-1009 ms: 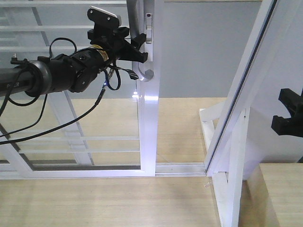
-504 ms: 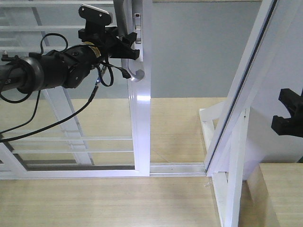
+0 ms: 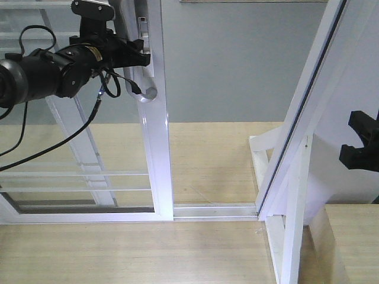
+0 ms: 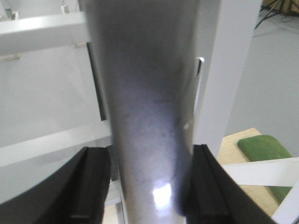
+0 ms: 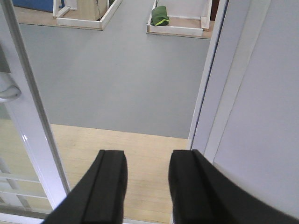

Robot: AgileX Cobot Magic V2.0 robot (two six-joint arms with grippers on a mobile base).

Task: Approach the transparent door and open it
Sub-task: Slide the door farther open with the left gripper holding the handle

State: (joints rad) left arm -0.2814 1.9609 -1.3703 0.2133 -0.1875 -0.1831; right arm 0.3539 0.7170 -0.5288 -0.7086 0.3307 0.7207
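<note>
The transparent door (image 3: 155, 154), clear glass in a white frame with thin white bars, stands at the left on its floor track. Its curved grey handle (image 3: 146, 93) runs down the right stile. My left gripper (image 3: 137, 56) is shut on that handle, which fills the left wrist view as a grey bar (image 4: 145, 93) between the two black fingers (image 4: 91, 186). My right gripper (image 5: 147, 182) hangs open and holds nothing, at the far right edge (image 3: 361, 145) of the front view. The right wrist view shows the door stile (image 5: 32, 135) and the handle end (image 5: 8, 91) at its left.
A slanted white fixed frame (image 3: 302, 118) bounds the opening on the right, above the floor track (image 3: 213, 211). A second barred glass panel (image 3: 77, 148) stands behind the door. A wooden surface (image 3: 355, 236) is at lower right. Beyond the grey floor lies a green bundle (image 5: 160, 16).
The door has slid left with my left gripper on its handle, and the gap to the right frame has widened. The right gripper has not moved.
</note>
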